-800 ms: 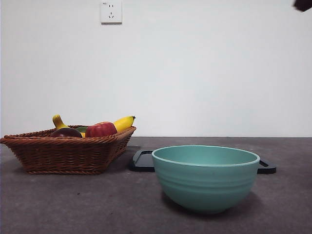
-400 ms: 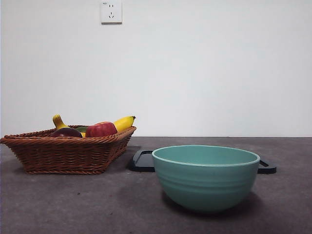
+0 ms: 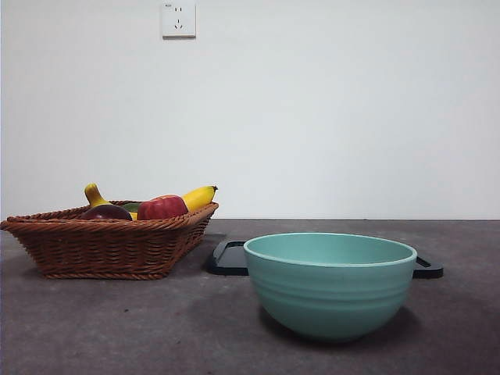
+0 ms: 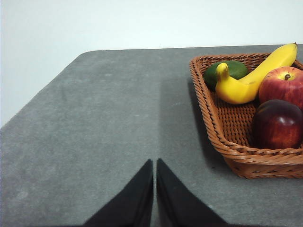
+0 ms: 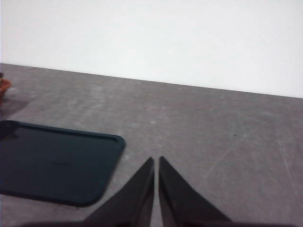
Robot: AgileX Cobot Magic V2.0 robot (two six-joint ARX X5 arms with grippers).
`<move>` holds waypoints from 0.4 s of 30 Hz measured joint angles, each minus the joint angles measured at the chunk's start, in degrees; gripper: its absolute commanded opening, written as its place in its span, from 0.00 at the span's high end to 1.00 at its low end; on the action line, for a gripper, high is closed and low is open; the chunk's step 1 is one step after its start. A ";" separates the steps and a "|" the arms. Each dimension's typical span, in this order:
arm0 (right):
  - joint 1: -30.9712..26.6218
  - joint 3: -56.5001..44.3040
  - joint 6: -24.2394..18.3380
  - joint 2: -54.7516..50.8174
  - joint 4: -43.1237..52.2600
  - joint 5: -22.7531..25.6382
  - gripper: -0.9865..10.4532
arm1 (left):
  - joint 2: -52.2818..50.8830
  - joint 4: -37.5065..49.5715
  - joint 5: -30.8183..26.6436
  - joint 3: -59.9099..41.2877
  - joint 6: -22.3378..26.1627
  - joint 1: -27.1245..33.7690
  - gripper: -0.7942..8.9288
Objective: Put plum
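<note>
Plum (image 4: 277, 124) sits in the wicker basket (image 4: 222, 142), in the corner nearest the left tool (image 4: 155, 165), touching the red apple (image 4: 283, 84) at its 12 o'clock; the banana (image 4: 255, 75) lies further back, curving against a green fruit (image 4: 226, 72). In the front view the plum (image 3: 105, 212) shows only as a dark dome above the basket rim (image 3: 101, 246), at 9 o'clock from the apple (image 3: 162, 207). Left tool hovers over bare surface (image 4: 104, 118) well apart from the basket, jaws pressed together, holding nothing; right tool (image 5: 156, 163) is likewise closed and empty, near the dark tray (image 5: 52, 161). Judgement: step in hand is the reach to the plum, not yet begun, and the left arm is the better placed. To do it well: open the jaws wide before descent, come in from above over the near rim, span the plum across its widest part, avoid nudging the apple, and lift straight up so the glossy skin does not slip. Destination is not named; teal bowl (image 3: 330, 283) and tray (image 3: 228, 258) are both candidates. Hidden or unclear: the plum's underside and its seating in the weave; the plum's far side is cut by the wrist-view edge; the bowl's interior cannot be seen; most of the tray lies behind the bowl; neither arm appears in the front view.
</note>
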 measured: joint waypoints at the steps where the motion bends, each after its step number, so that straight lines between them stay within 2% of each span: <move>1: 0.00 -0.83 0.13 -0.81 0.04 0.74 0.91 | 0.00 -0.02 0.00 0.00 0.00 0.00 0.91; 4: 0.02 -2.86 0.98 -2.64 0.48 3.10 0.91 | 0.00 0.00 0.00 0.00 0.00 0.00 0.91; 12: 0.28 -5.90 3.10 -3.65 1.53 4.39 0.91 | 0.00 0.00 0.00 0.00 0.00 0.00 0.91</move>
